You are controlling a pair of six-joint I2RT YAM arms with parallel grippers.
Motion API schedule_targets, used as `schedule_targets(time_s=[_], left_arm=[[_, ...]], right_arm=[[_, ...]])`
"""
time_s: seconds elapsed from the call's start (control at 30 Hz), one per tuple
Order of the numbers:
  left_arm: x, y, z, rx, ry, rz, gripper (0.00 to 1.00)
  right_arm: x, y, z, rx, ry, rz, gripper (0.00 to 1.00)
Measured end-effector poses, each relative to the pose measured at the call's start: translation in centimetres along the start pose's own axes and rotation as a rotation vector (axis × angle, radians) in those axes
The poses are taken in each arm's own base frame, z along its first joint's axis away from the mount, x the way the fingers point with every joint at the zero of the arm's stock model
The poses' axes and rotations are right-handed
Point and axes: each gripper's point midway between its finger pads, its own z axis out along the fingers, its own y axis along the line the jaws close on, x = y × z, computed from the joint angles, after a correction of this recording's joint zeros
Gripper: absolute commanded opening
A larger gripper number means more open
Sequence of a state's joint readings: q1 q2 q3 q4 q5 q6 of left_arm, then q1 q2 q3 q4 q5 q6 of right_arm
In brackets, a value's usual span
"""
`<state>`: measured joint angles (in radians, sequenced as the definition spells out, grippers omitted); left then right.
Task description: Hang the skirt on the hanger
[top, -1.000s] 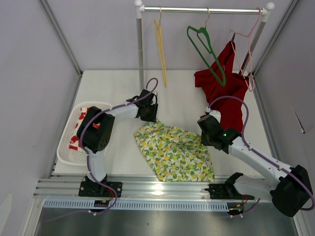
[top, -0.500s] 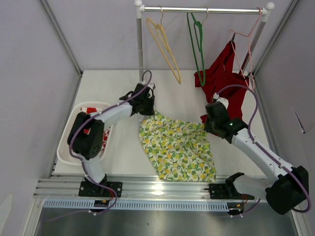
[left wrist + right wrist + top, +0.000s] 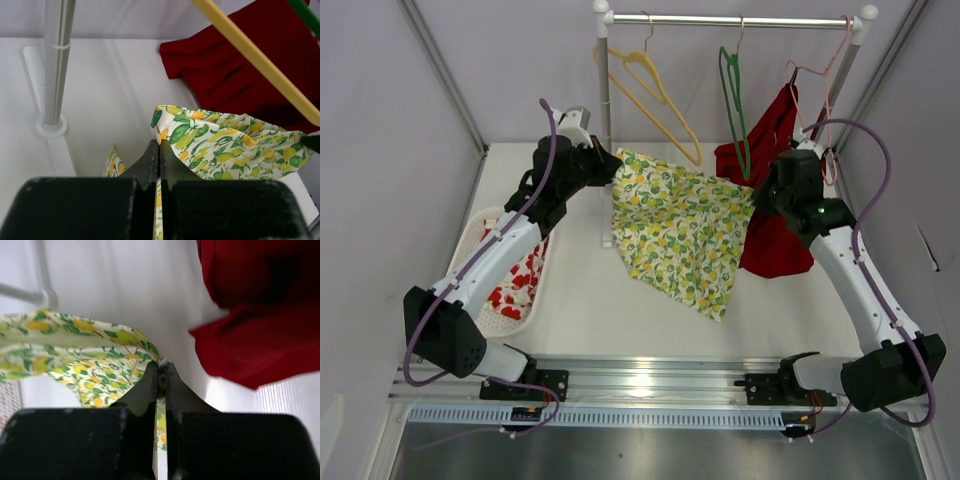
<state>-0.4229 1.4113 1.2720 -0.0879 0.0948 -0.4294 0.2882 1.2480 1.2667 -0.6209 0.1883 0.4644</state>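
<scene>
Skirt (image 3: 680, 225) stretched in air, left gripper (image 3: 159, 144) and right gripper (image 3: 161, 366) clamped on its corners; yellow hanger (image 3: 260, 56) above

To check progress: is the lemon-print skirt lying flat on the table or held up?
Held up, spread. The left gripper and right gripper each pinch an upper corner of the skirt; it hangs between them.

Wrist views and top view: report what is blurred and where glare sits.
Left wrist: the lemon-print skirt is sharp, the yellow hanger soft. Right wrist: the red garment is blurred, the skirt slightly soft. Top external: evenly lit, with glare on the aluminium rail.
</scene>
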Motion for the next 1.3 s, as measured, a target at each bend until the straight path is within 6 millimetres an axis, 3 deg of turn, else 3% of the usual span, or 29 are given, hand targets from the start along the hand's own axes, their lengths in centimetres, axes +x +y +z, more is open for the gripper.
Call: schedule_targets(time_s=[0.17, 0.33, 0.47, 0.63, 0.7, 0.8, 0.97, 1.07, 1.17, 1.3], left_arm=[[-2.0, -0.5, 0.5, 0.034, -0.041, -0.007, 0.00], [-2.7, -1.1, 0.5, 0.081, -0.080, -0.004, 0.00], [-1.1, -0.5, 0.3, 0.096, -0.077, -0.006, 0.00], [4.4, 1.5, -0.8, 0.083, -0.006, -0.041, 0.00], [5.6, 2.0, -0.8, 0.081, 0.028, -0.059, 0.00], [4.1, 1.6, -0.2, 0.091, 0.012, -0.057, 0.00], [-3.5, -1.2, 0.3, 0.151, -0.130, -0.027, 0.00], [-6.5, -1.9, -0.1, 0.175, -0.198, -0.014, 0.00], [-7.5, -1.7, -0.3, 0.177, -0.222, -0.009, 0.00], [-6.8, -1.0, -0.4, 0.175, -0.210, -0.011, 0.00]], right_arm=[[-4.7, 0.8, 0.4, -0.032, -0.075, 0.040, 0.00], [-6.3, 1.3, 0.1, -0.057, -0.104, 0.050, 0.00], [-5.9, 1.5, 0.2, -0.076, -0.102, 0.049, 0.00], [-1.9, 0.0, -0.3, -0.082, -0.048, 0.046, 0.00], [-1.2, -0.3, -0.5, -0.077, -0.026, 0.044, 0.00], [-2.9, 0.4, -0.4, -0.085, -0.041, 0.050, 0.00], [-8.8, 3.0, -0.5, -0.151, -0.142, 0.068, 0.00], [-11.0, 3.9, -0.6, -0.187, -0.178, 0.077, 0.00], [-12.2, 4.3, -0.3, -0.214, -0.198, 0.089, 0.00], [-11.8, 4.4, -0.2, -0.229, -0.189, 0.089, 0.00]])
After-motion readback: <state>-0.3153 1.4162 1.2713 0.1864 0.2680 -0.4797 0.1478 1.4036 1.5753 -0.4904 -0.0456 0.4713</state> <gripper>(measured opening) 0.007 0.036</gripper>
